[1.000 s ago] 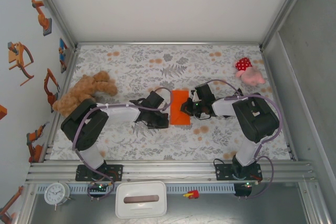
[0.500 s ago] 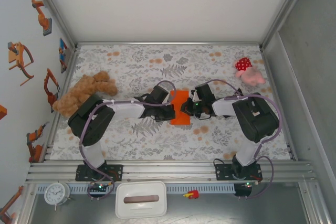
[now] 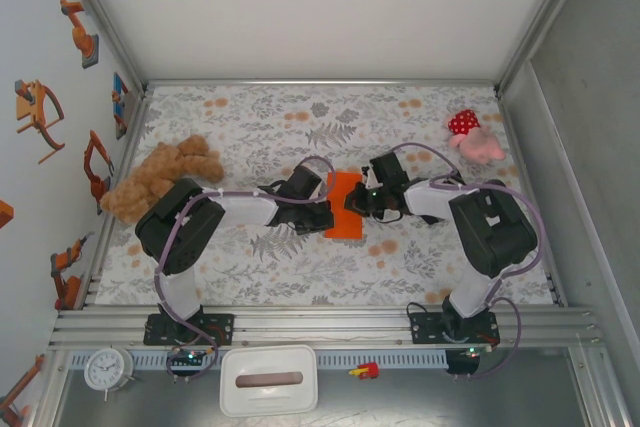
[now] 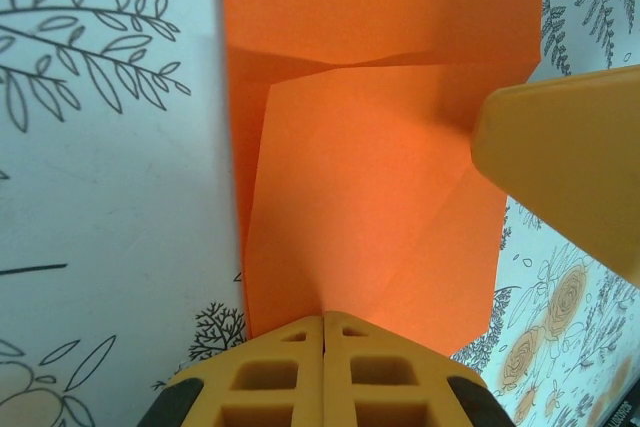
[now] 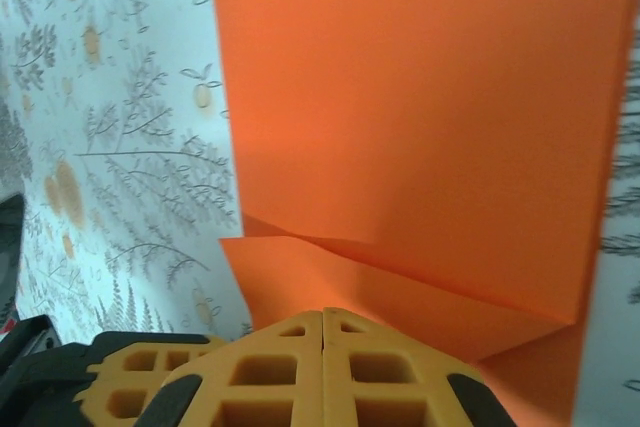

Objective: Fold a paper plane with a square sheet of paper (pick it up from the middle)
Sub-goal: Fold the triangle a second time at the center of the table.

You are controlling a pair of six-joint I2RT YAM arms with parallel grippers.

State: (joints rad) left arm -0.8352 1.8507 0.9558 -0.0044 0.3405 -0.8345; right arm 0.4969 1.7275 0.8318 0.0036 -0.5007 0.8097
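Mid-frame in the top view, the left gripper [image 3: 327, 210] is closed on a raised flap of the paper [image 3: 345, 219], probably to fold it, while the closed right gripper [image 3: 351, 203] is moving up.

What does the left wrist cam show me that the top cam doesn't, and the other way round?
Left wrist: the paper's folded flap and creases up close, with the left gripper shut at its near edge. Top: both arms meeting at the sheet, right gripper on its right side, teddy far left, plush far right. Both: the orange paper lying on the table between yellow fingers.
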